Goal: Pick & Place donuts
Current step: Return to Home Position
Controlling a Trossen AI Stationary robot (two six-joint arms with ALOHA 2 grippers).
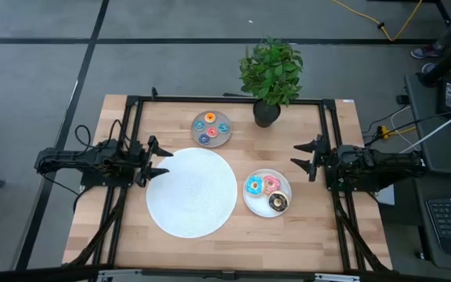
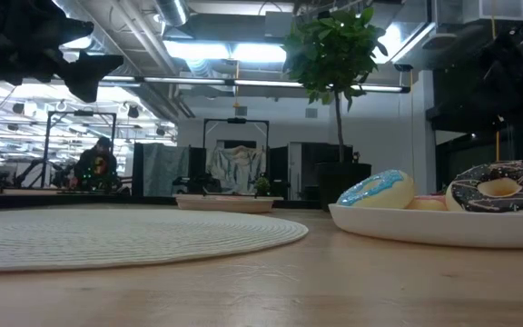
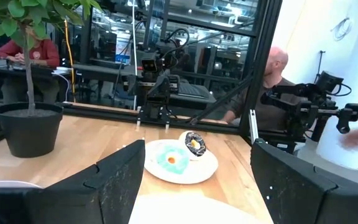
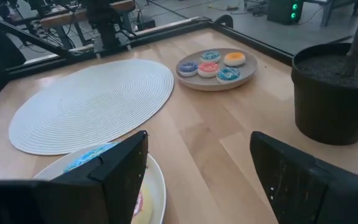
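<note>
Three larger donuts, blue, pink and chocolate-brown, lie on a white plate right of the large white disc. Several tinier donuts lie on a grey plate near the far edge. My left gripper hovers open at the disc's left edge. My right gripper hovers open just right of the white plate. In the right wrist view the blue donut shows beside one finger. In the low view the blue and chocolate donuts sit on their plate.
A potted plant stands at the far edge, right of the grey plate. A dark frame runs round the tabletop. Bare wood lies in front of the disc and the white plate. A person sits beyond the table in the left wrist view.
</note>
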